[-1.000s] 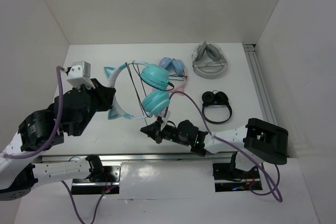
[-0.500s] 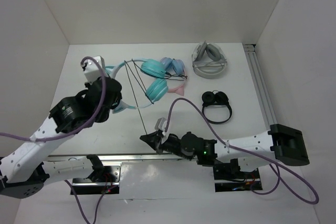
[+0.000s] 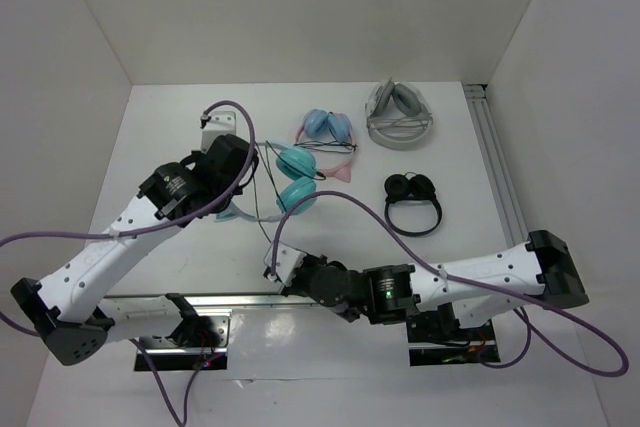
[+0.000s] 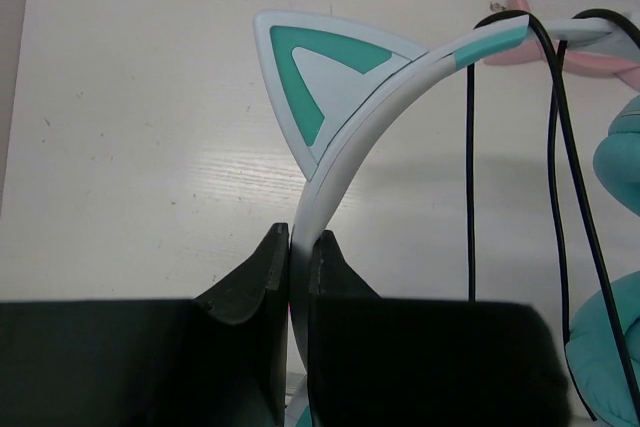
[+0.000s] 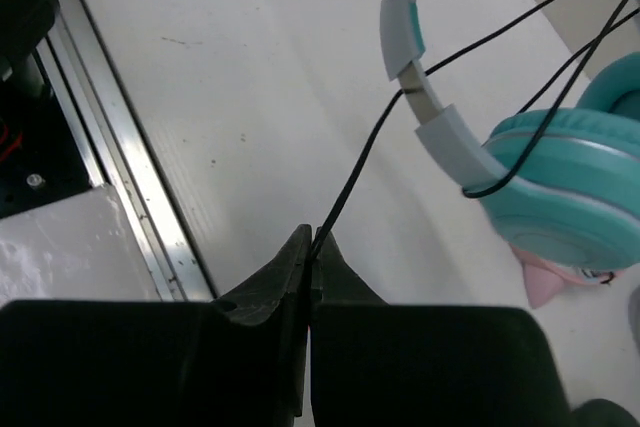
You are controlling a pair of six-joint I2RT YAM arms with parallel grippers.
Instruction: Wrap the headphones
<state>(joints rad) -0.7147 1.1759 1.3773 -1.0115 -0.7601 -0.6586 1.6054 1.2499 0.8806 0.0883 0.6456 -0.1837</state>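
Teal headphones (image 3: 297, 161): pale headband (image 4: 400, 62) pinched in left pincer (image 4: 300, 237). Right pincer (image 5: 310, 237) pinches the black cable (image 5: 363, 152).

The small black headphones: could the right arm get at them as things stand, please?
Probably not yet: the small black headphones lie unobstructed, but the right hand is shut on the cable.

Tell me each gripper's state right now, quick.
Left gripper: closed, holding the headband of the headphones.
Right gripper: closed, holding their black cable.
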